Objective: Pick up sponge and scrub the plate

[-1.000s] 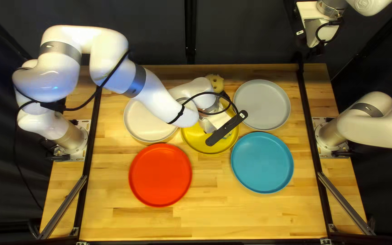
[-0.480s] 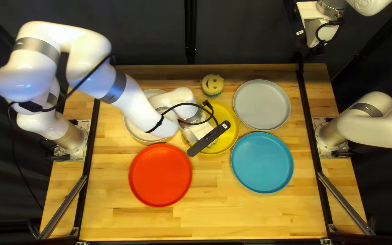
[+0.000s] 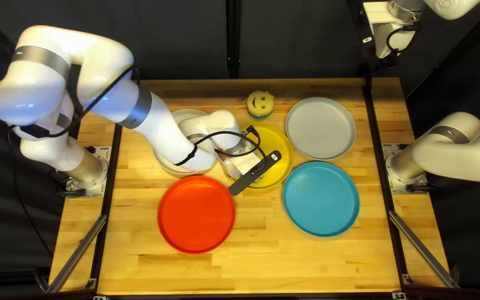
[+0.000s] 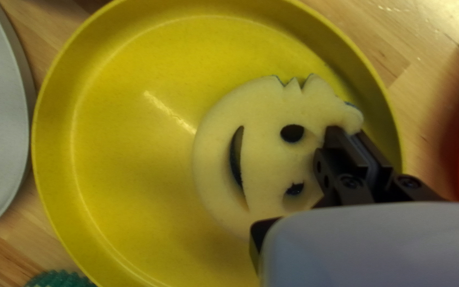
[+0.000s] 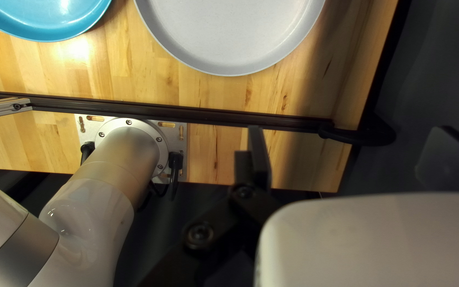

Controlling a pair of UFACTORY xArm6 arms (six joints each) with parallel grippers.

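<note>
Left wrist view puts the smiley sponge (image 4: 264,159) inside the yellow plate (image 4: 128,159), off centre, toward the side where the red plate (image 3: 196,214) sits. The left gripper (image 3: 245,162) is clenched on it: its two black fingers nip the sponge at the brow, by the jagged hair, so the jaws stand at that end while the curved mouth points away from them, toward the plate's middle. Both eyeholes lie between mouth and fingertips. The sponge's face is up; whether its underside presses on the plate all the way across, I cannot tell.

In the top left view, the left arm reaches over from the desk's left edge, partly covering the cream plate (image 3: 165,162) and hiding most of the sponge. The red plate lies toward the desk's near left corner, and the blue plate (image 3: 320,199) sits across from it, toward the near right corner. Beyond the blue plate, nearer the far edge, is the grey plate (image 3: 320,128). A second smiley sponge (image 3: 260,104), green underneath, rests near the far edge, just beyond the yellow plate.

The right gripper (image 3: 387,45) hangs raised past the far right corner, its jaws released and wide apart, with nothing between them.
</note>
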